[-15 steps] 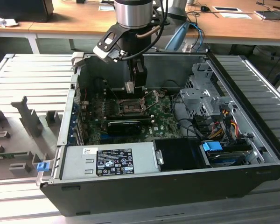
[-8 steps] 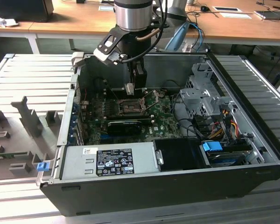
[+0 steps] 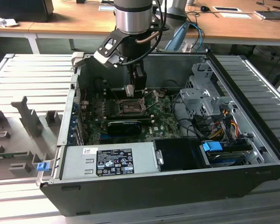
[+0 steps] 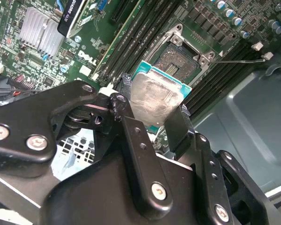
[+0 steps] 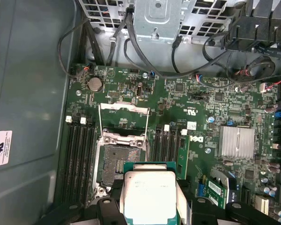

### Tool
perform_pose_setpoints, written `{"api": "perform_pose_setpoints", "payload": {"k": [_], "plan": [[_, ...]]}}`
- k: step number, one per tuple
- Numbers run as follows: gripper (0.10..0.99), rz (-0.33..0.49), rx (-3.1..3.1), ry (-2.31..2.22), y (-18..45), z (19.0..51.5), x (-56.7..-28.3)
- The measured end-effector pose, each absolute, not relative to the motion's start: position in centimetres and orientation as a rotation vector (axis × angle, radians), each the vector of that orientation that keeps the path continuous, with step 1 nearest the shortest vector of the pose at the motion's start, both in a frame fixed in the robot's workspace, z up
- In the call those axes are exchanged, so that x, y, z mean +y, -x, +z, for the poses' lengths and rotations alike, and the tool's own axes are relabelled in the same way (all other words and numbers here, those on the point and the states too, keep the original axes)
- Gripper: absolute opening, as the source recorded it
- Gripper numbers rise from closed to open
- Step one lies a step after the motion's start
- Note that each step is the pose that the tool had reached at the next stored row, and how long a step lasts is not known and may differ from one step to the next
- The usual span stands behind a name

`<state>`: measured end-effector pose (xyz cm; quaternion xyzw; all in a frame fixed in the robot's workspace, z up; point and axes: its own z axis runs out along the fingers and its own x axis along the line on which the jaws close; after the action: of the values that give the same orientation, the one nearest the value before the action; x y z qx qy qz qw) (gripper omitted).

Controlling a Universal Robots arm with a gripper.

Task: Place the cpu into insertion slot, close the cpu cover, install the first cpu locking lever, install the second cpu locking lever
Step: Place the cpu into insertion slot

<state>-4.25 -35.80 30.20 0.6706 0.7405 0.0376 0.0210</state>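
Green motherboard point(image 5: 201, 108) backdrop; black fingers point(image 4: 179, 125) clamp the flat, silvery square cpu point(image 4: 155, 96) between them, at 12 o'clock of the socket point(image 3: 126, 106) in the exterior view.

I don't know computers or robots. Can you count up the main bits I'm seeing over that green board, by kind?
claw: 1
cpu, held in the claw: 1
socket, open, no chip in it: 1
cpu cover, raised: 1
finned heatsink: 1
coin battery: 1
Total: 6
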Motion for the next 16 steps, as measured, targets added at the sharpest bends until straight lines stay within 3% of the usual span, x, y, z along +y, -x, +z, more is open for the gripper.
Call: {"api": "perform_pose_setpoints", "payload": {"k": [16], "plan": [[0.529,0.116,2.297,-2.08,4.26,29.4,-35.8]]}}
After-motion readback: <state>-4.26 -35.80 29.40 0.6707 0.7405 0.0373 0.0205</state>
